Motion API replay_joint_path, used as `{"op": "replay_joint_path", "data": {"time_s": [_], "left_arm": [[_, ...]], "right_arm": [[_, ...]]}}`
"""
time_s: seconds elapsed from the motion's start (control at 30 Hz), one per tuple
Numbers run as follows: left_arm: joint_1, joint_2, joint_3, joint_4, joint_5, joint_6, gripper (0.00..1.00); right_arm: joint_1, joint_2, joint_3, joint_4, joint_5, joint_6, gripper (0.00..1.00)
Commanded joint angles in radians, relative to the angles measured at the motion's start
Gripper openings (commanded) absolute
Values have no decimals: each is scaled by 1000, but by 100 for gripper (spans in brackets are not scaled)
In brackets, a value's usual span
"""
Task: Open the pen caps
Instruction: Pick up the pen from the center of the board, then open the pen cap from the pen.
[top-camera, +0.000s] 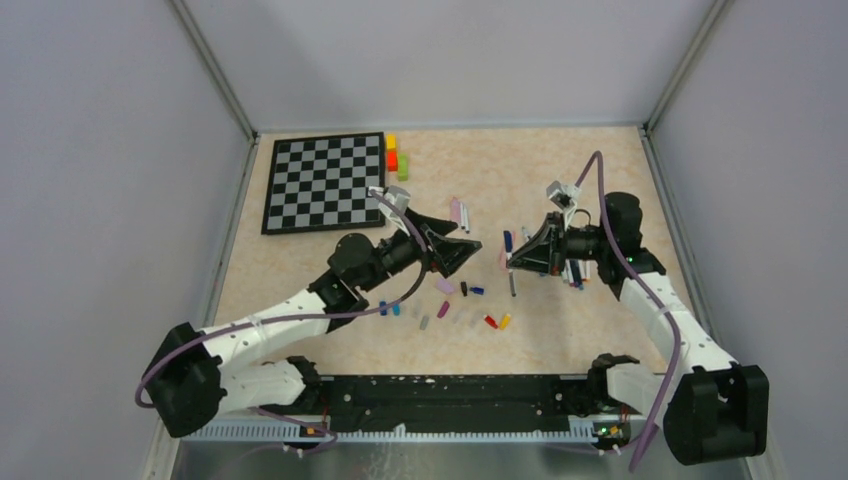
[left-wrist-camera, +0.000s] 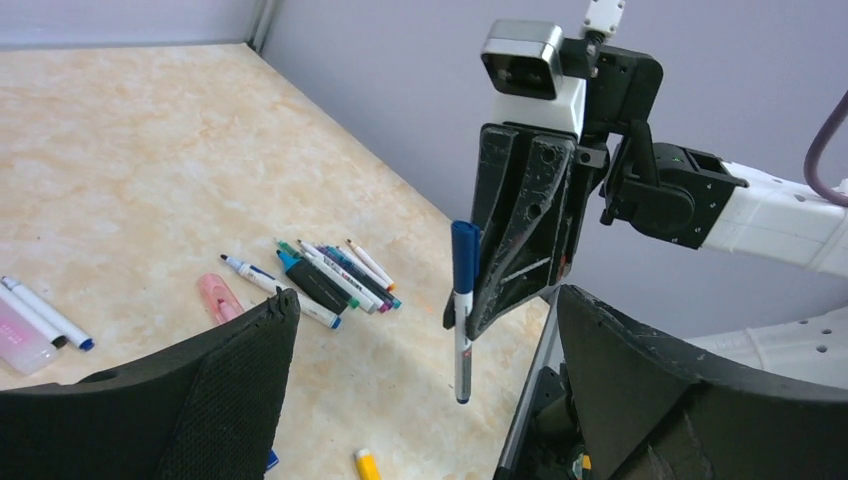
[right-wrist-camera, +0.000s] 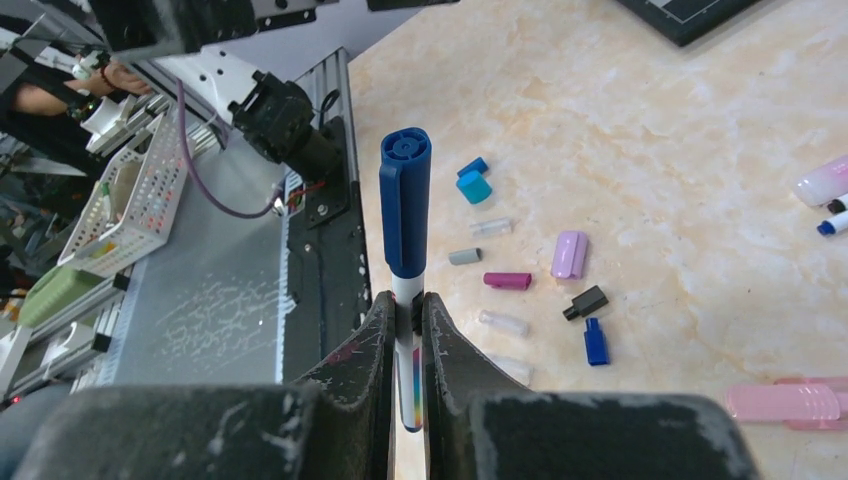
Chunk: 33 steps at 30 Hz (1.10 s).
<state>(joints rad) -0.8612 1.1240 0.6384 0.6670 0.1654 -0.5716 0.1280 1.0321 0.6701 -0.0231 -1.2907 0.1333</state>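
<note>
Closest to the bases there's a scatter of loose caps (top-camera: 489, 321) on the table, so a fair few look done. Just past them the right gripper (right-wrist-camera: 405, 303) is clamped tight on the white barrel of a pen (left-wrist-camera: 462, 350), dark blue cap (right-wrist-camera: 405, 200) on it, apparently held clear of the table. Facing it is the left gripper (left-wrist-camera: 425, 300), gaping wide with nothing in it. My take: bring the left fingers around the cap only, not the barrel, square up to the pen's axis, squeeze, then pull straight along it. Any sideways tug will probably twist the pen in the right jaws. Further out a bunch of pens (left-wrist-camera: 335, 275) lies beside the right arm, with a chessboard (top-camera: 325, 182) at the back.
</note>
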Motion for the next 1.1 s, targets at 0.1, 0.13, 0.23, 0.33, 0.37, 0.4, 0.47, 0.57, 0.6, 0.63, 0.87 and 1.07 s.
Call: {"op": "replay_joint_path", "data": {"time_s": [0.1,0.13,0.23,0.33,0.37,0.4,0.47,0.57,0.6,0.63,0.87,1.07], "left_arm": [[45,93,52,77,106,-83,99],[44,112,66,86,111,-83,99],[45,172,98,142,152,-90,99],[44,226,121,174,182,-109,97],[44,241,122,199,192,-119,95],[44,254,122,219,198,-129,92],[45,283,125,258,215,-154,86],[43,325,137,309,265,-195,77],[43,337,142,318,278,-204,75],[43,347,148,330,290,-212,74],[32,390,152,376,314,-242,67],[23,436,186,396,352,-259,52]], "right_arm": [[6,28,19,-9,-73,-87,0],[6,28,18,-7,-75,-85,0],[7,32,10,5,-78,-79,0],[7,38,5,14,-84,-71,0],[6,40,4,14,-86,-67,0],[5,42,3,14,-87,-65,0],[6,47,1,39,-90,-60,0],[7,58,0,50,-90,-53,0],[7,61,0,53,-89,-51,0],[7,63,0,55,-88,-49,0],[6,68,-7,71,-88,-37,0],[7,71,-7,81,-91,-27,0]]}}
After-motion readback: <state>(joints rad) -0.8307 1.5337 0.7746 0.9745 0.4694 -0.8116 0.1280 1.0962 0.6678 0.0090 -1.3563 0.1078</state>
